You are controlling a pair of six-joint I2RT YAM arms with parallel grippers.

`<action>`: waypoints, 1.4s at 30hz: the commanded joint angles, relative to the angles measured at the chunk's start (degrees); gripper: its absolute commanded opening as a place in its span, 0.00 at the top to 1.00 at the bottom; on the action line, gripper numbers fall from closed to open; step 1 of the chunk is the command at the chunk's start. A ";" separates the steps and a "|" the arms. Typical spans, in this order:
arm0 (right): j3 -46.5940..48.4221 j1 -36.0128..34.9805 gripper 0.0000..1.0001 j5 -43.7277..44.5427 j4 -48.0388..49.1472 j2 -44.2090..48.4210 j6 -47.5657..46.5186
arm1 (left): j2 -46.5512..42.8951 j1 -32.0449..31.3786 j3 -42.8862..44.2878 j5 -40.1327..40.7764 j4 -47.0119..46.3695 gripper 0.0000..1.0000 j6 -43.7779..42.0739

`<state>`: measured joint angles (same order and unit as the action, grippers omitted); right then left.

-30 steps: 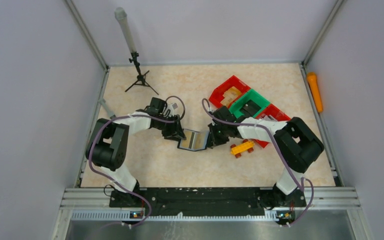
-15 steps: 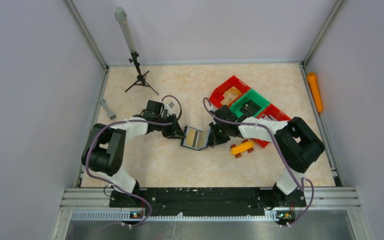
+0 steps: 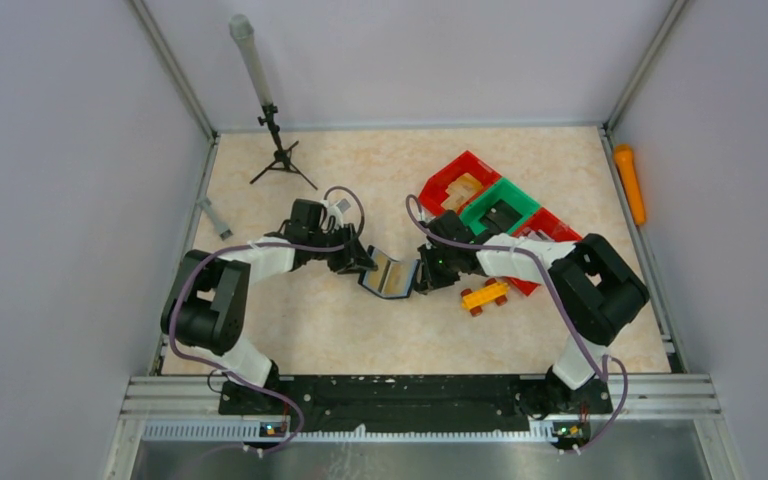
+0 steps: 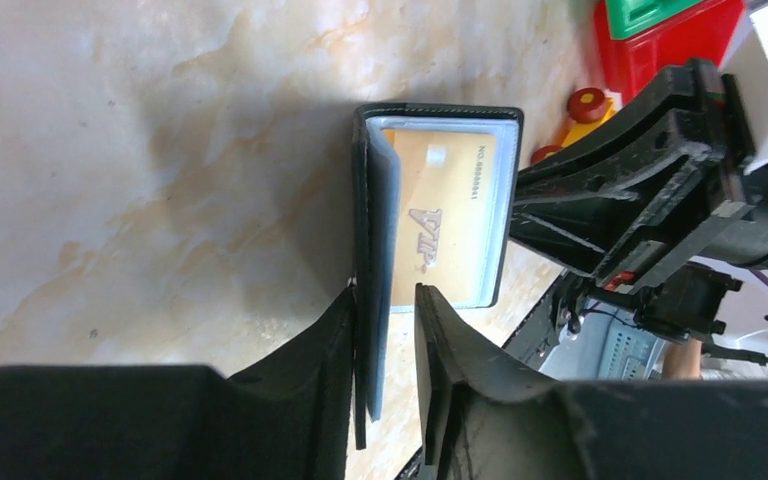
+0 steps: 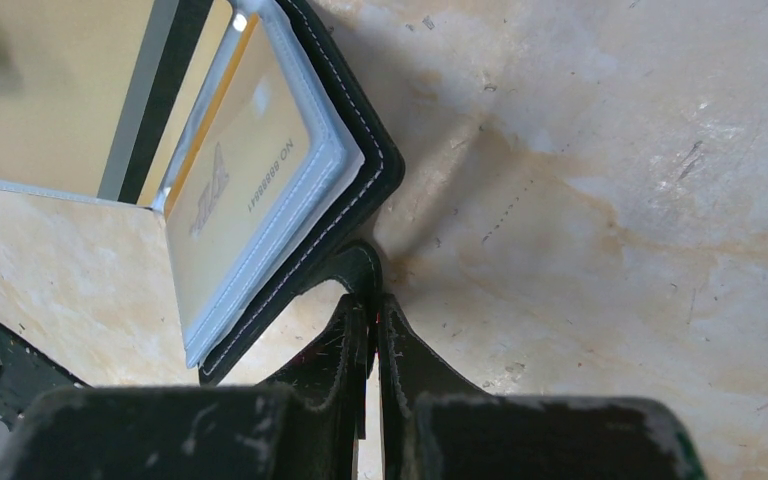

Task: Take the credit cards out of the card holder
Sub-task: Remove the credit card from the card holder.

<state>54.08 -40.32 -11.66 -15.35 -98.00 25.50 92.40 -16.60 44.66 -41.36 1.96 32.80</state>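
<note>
The black card holder (image 3: 388,275) stands open in a V on the table between my two grippers. A gold card (image 4: 445,215) sits behind a clear window on its inner face and also shows in the right wrist view (image 5: 235,190). My left gripper (image 3: 358,262) straddles the left flap (image 4: 380,220). One finger (image 4: 335,340) touches the flap, and a narrow gap separates the flap from the other finger. My right gripper (image 3: 422,275) is shut on the holder's strap tab (image 5: 360,270), beside the black cover (image 5: 360,190).
A yellow-orange toy brick car (image 3: 485,295) lies just right of the right gripper. Red bins (image 3: 455,180) and a green bin (image 3: 500,208) sit behind it. A small tripod stand (image 3: 278,150) is at the back left. An orange object (image 3: 630,183) lies beyond the right wall rail.
The holder has gone from nearly flat to a tighter V. My left gripper has shifted slightly back with the left flap. My right gripper has stayed put.
</note>
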 commanded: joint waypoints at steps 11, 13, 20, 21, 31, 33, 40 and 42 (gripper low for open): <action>0.50 0.85 0.96 2.62 0.60 3.62 -1.38 | 2.48 -0.08 2.26 3.05 6.78 0.82 -6.34; 0.79 1.27 0.89 4.43 -0.71 4.93 -1.95 | 1.78 -0.05 1.53 3.83 6.11 0.90 -6.09; -2.12 1.29 0.63 8.37 2.10 15.73 -2.34 | -4.14 0.61 -3.90 1.31 -4.95 1.00 -1.43; -2.81 1.28 0.61 7.72 3.89 17.14 -2.52 | -4.88 0.87 -4.18 1.00 -5.75 1.00 -0.82; -9.47 1.29 0.61 -7.55 34.83 17.98 2.80 | -7.37 1.83 -7.87 -4.87 -32.66 0.99 14.48; -10.07 1.29 0.62 -7.88 39.49 16.89 3.71 | -7.11 2.01 -6.74 -5.52 -33.70 0.97 14.13; -16.92 1.82 0.61 -6.23 54.53 15.74 6.59 | -10.57 2.08 -12.48 -6.18 -47.44 0.95 14.90; -18.73 3.01 0.61 -7.63 57.89 15.70 7.70 | -11.32 2.07 -14.47 -6.32 -50.16 0.95 14.86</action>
<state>38.48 -39.18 -17.54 29.26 -82.35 30.35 84.49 -14.74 33.95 -45.69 -35.14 46.46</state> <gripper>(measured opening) 0.384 0.053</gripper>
